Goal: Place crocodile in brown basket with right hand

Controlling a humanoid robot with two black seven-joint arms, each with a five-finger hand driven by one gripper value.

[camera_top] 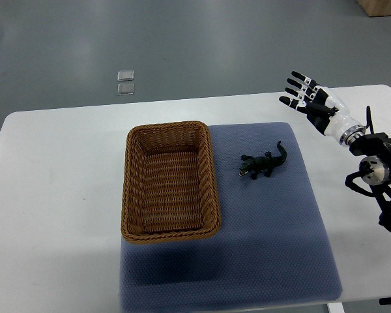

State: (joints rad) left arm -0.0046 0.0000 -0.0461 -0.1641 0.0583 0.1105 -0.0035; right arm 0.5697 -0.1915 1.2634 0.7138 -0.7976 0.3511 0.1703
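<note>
A small dark green toy crocodile [264, 162] lies on the blue mat [267, 241], its head toward the basket and its tail pointing up and right. The brown wicker basket [131, 189] stands just left of it, rectangular and with nothing inside. My right hand [304, 95] hovers above the table's far right part, up and right of the crocodile and well apart from it. Its fingers are spread and hold nothing. The left arm does not show.
The white table [52, 195] carries the mat and basket. Its far edge runs just behind my right hand. Two small clear squares [125, 82] lie on the grey floor beyond the table. A brown box corner [383, 6] shows at the top right.
</note>
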